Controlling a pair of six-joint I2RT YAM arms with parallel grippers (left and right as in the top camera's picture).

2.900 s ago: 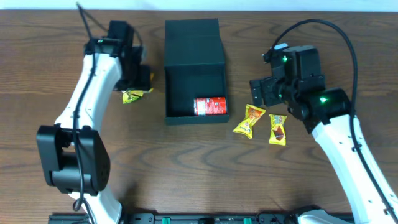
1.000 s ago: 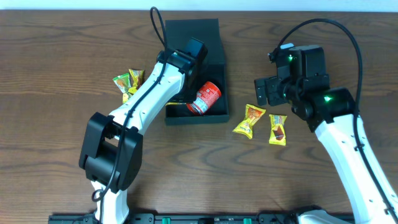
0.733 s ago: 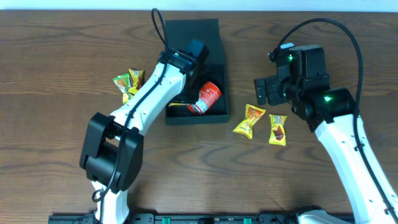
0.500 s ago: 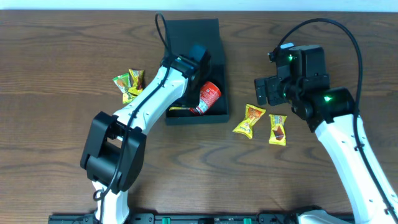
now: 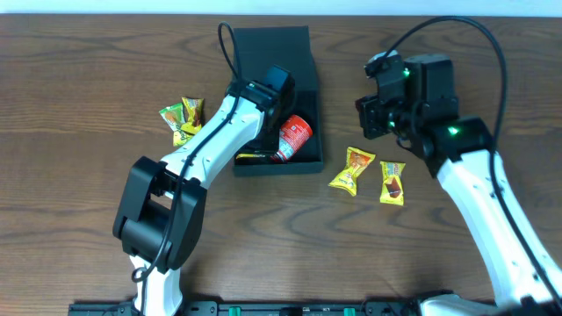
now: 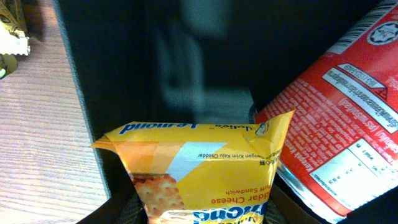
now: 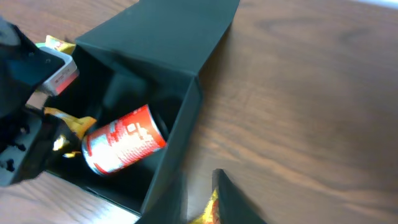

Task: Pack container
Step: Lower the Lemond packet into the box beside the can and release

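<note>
Right arm (image 5: 474, 175) shifted toward container (image 5: 272, 48), left fingers (image 6: 121, 213) gripping cracker packet (image 6: 199, 162) inside, right fingers (image 7: 239, 205) state unclear.

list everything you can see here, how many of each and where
container: one, dark teal-black, table centre, lid open toward the far edge
red can: one, red, lying inside the container on its right side
cracker packet: one, yellow, inside the container beside the can, in the left gripper
green-yellow packets: two, on the table left of the container
orange-yellow packets: two, on the table right of the container
table: one, brown wood
left gripper: one, down in the container, shut on the cracker packet
right gripper: one, above the table right of the container, holding nothing visible; jaws unclear
</note>
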